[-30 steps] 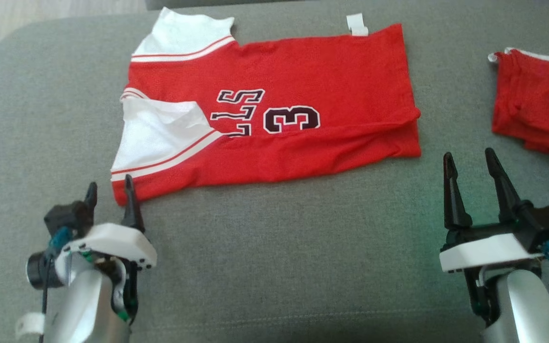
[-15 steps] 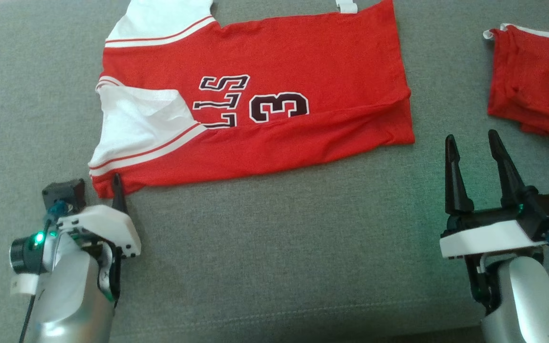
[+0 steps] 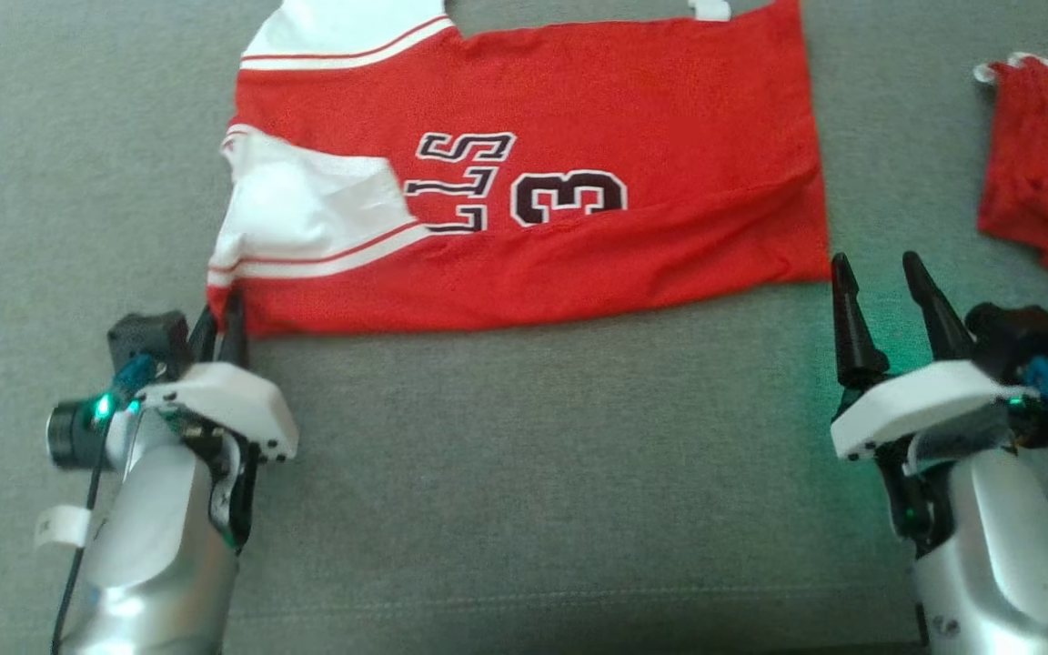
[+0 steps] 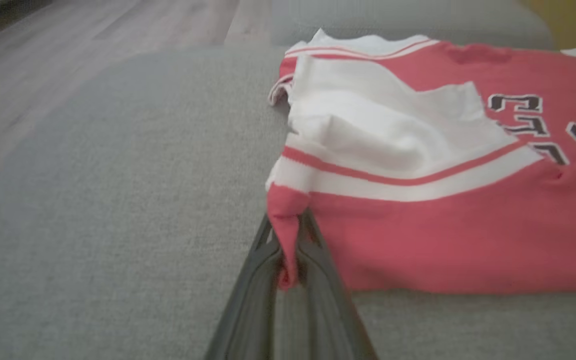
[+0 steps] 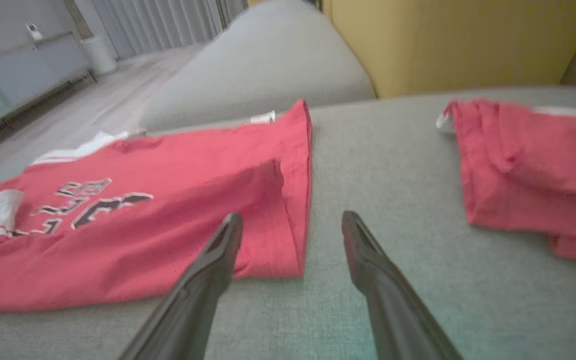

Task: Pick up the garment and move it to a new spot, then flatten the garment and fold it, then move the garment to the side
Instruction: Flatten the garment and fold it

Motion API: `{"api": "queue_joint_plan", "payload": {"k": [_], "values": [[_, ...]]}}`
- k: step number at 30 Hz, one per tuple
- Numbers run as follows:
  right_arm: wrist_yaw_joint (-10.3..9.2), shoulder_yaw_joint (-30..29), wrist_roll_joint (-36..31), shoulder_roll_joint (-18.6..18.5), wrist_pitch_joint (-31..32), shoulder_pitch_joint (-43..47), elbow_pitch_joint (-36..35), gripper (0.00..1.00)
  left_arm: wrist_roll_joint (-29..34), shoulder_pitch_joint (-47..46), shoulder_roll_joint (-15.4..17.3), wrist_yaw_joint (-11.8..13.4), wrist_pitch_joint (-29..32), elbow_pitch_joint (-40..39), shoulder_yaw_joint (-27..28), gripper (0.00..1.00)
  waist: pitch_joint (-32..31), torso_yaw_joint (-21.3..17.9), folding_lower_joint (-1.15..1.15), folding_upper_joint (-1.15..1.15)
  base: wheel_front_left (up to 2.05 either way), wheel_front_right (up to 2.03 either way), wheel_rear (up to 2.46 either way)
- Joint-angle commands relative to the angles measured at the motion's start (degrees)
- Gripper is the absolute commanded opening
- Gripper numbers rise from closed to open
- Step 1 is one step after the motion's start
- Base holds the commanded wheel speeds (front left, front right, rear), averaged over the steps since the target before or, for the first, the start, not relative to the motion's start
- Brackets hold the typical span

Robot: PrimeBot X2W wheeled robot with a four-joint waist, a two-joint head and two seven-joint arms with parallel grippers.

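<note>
Grey woven sofa upholstery (image 3: 533, 473) forms the work surface.

Left gripper (image 3: 219, 314): its two dark fingers (image 4: 255, 290) are pressed together on the near corner of the red jersey (image 3: 579, 109). In the head view, at lower left, the tips pinch the cloth's edge. The left wrist view confirms the grip (image 4: 288, 222), with a red point of fabric drawn down between the fingers, just below the white, red-striped sleeve band.

Right gripper (image 3: 876, 273): its fingers (image 5: 203, 280) are spread apart with nothing between them. In the head view the tips stand just beside the jersey's lower-right hem corner. In the right wrist view (image 5: 292, 220) that corner lies just behind and between the tips, a fold of cloth doubled over along the hem; whether the tips touch it cannot be told.

The jersey (image 5: 168, 240) lies spread flat across the upper centre of the head view, with white sleeves at frame left, the black numeral 3 and the letters "LLS" mid-panel, and a white tag (image 3: 710, 9) at the top edge.

A second red garment (image 3: 1042, 182) lies crumpled at upper right, well apart from the jersey.

The wrist views add the surroundings. Pale wooden floor (image 4: 118, 20) runs beyond the cushion's edge, and the right wrist view has a yellow back cushion (image 5: 443, 40) and grey curtains (image 5: 168, 20).
</note>
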Motion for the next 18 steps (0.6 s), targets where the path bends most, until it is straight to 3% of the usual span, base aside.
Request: {"api": "queue_joint_plan", "payload": {"k": [1, 8, 14, 15, 16, 18], "values": [[0.37, 0.3, 1.4, -0.1, 2.0, -2.9, 0.8, 1.0, 0.4, -1.9, 1.2, -0.3, -1.1, -3.5, 1.1, 0.0, 0.1, 1.2, 0.0, 0.0, 0.0, 0.0, 0.0], [0.37, -3.9, 5.6, -0.1, 7.3, -10.1, 13.5, 1.0, 2.0, 0.0, -0.4, -1.3, -1.7, -11.9, -1.6, 0.0, 0.5, 4.2, 0.0, 0.0, 0.0, 0.0, 0.0], [0.37, -3.1, 7.7, -0.1, 8.1, -15.0, 22.3, 1.0, 2.3, 1.8, -0.8, -1.3, -1.7, -15.0, -2.3, 0.0, 0.6, 5.3, 0.0, 0.0, 0.0, 0.0, 0.0], [0.37, -2.7, 7.6, -0.1, 8.0, -15.6, 23.4, 0.24, 2.3, 2.0, -0.7, -1.3, -1.7, -15.1, -2.2, 0.0, 0.5, 5.3, 0.0, 0.0, 0.0, 0.0, 0.0], [0.37, -2.3, 7.2, -0.1, 7.6, -16.1, 24.3, 0.0, 2.3, 2.2, -0.5, -1.3, -1.7, -15.0, -2.1, 0.0, 0.4, 5.3, 0.0, 0.0, 0.0, 0.0, 0.0], [0.37, -1.5, 6.8, -0.1, 6.9, -16.7, 25.8, 0.0, 2.3, 2.6, -0.3, -1.2, -1.7, -14.9, -1.9, 0.0, 0.1, 5.0, 0.0, 0.0, 0.0, 0.0, 0.0]]}}
